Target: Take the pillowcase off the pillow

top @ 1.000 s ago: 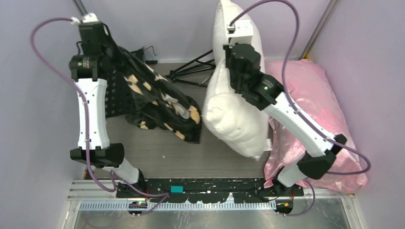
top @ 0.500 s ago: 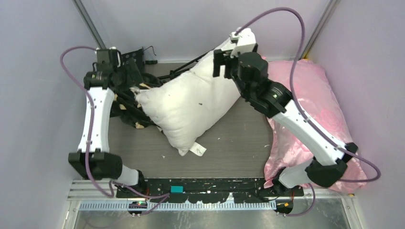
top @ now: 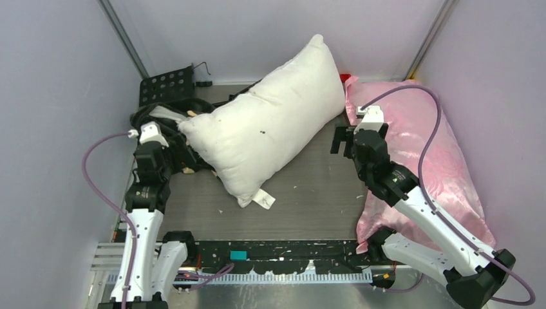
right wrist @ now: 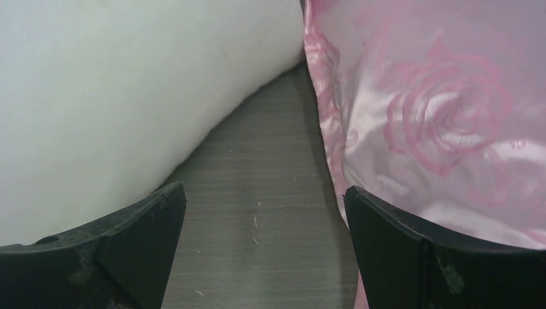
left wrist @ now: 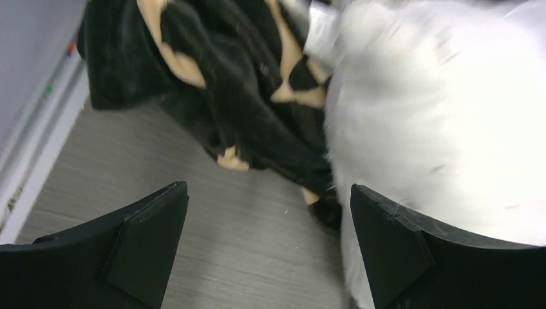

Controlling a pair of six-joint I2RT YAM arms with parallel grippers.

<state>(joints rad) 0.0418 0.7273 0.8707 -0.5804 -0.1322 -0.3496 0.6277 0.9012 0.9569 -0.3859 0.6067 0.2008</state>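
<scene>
Overhead: bare pillow (top: 270,138) lies diagonally mid-surface (top: 309,187); pillowcase (top: 180,145) bunched at its left end, partly beneath it; pink pillow (top: 451,167) at right.
Left wrist: left tool (left wrist: 264,190) spread, empty, above surface; pillowcase just ahead, touching pillow on its right.
Right wrist: right tool (right wrist: 263,188) spread, empty, over the gap between pillow and pink pillow.

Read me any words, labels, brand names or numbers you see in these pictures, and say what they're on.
No text is readable.
The small white tag on the pillow: too small to read any print.
The teal sticker at the near edge: no legible marks.
</scene>
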